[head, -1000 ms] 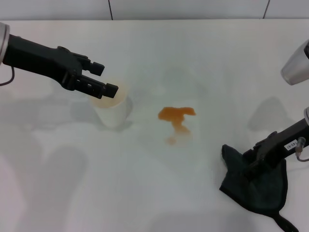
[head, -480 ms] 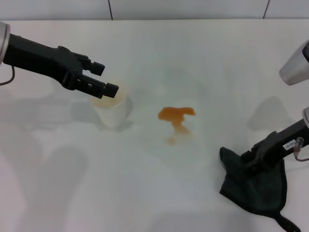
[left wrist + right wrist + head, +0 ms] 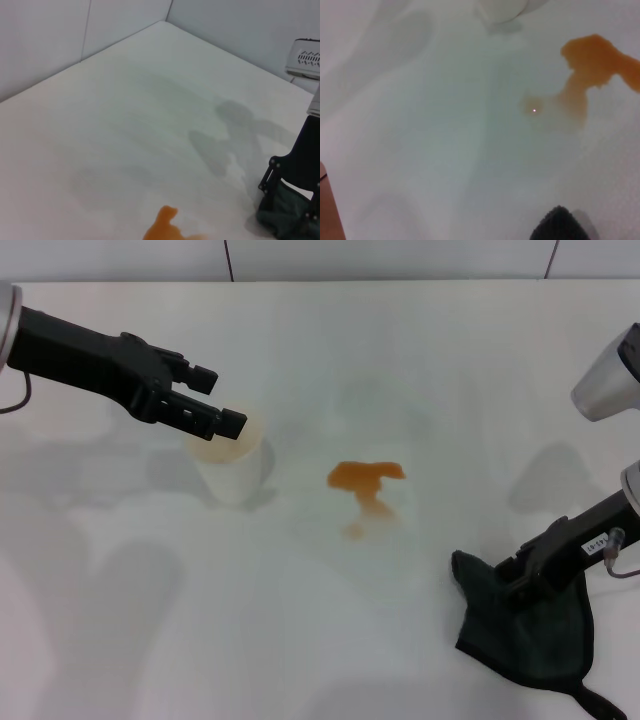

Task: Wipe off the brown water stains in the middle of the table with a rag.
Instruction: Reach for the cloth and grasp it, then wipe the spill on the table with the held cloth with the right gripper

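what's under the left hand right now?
Under the left hand stands a white paper cup on the table. The hand covers part of its rim; any contents aren't discernible.

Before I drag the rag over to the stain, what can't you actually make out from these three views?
- Right claw: its tips are sunk in the rag in the head view, so the grip is unconfirmed; the right wrist view shows only a rag corner at the frame edge.
- Paper cup: its contents are hidden by the left claw above its mouth.
- Brown water stains: cut off by the edge in both wrist views.
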### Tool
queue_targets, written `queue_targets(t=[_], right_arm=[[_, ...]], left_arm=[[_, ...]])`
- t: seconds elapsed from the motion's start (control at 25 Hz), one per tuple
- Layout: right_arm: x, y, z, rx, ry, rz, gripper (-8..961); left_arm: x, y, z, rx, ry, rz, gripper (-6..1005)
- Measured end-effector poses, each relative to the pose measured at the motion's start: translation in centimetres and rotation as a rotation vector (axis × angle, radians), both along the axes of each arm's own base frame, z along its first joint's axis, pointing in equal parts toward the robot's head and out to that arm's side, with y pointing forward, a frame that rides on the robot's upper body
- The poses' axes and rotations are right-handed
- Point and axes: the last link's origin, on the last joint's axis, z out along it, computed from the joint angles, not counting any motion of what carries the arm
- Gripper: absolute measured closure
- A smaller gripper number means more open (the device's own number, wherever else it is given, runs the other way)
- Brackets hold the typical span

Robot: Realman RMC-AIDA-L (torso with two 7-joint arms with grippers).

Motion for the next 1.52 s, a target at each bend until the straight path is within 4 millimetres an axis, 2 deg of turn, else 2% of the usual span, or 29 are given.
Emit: queue_targets(t=[0.52, 0.96, 1.4, 1.52], right_arm=[[0.1, 0.0, 0.0, 0.003, -0.010, 0.001, 364], [-0.6, 0.1, 0.0, -0.007, 0.014, 0.037, 560], [-1.0, 0.2, -0.5, -0.021, 0.014, 0.055, 900], [-1.1, 0.3, -0.5, -0.014, 0.014, 0.057, 928]], left_arm=[[0.1, 0.1, 0.1, 0.000, 0.000, 0.009, 105], [0.2, 0.2, 0.1, 0.001, 0.000, 0.005, 105], [0.2, 0.1, 0.3, 0.012, 0.006, 0.008, 105], [0.3, 0.2, 0.3, 0.012, 0.006, 0.007, 105]])
